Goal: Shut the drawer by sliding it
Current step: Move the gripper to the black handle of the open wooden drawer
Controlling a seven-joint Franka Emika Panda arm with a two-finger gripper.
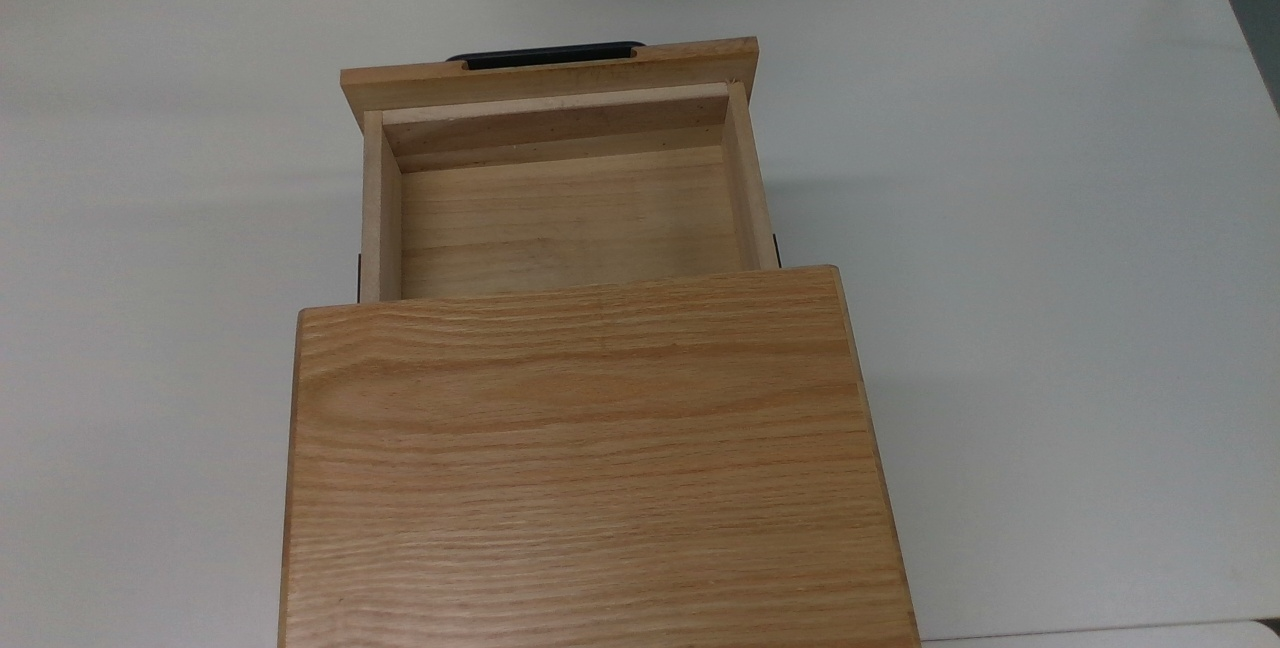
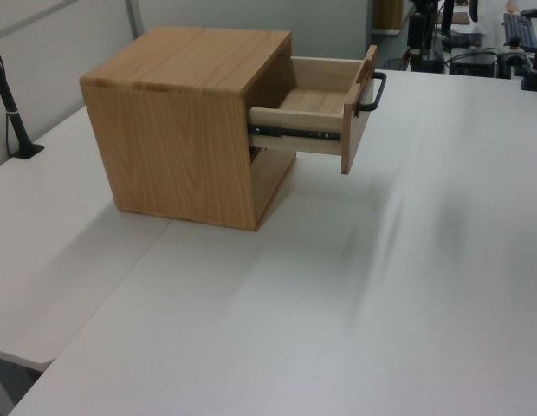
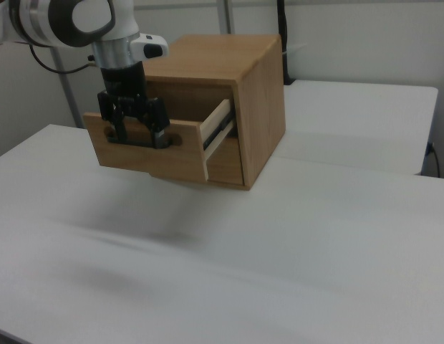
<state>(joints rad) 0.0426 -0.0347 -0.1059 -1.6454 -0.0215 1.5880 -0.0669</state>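
I see a white table. The oak cabinet stands directly on it, its drawer pulled out above the surface.

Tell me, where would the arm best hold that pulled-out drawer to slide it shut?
Probably the black bar handle on the drawer front panel, approached from the front. The bar stands clear of the panel, and the drawer rides straight into the cabinet. The right view shows the gripper at that panel.
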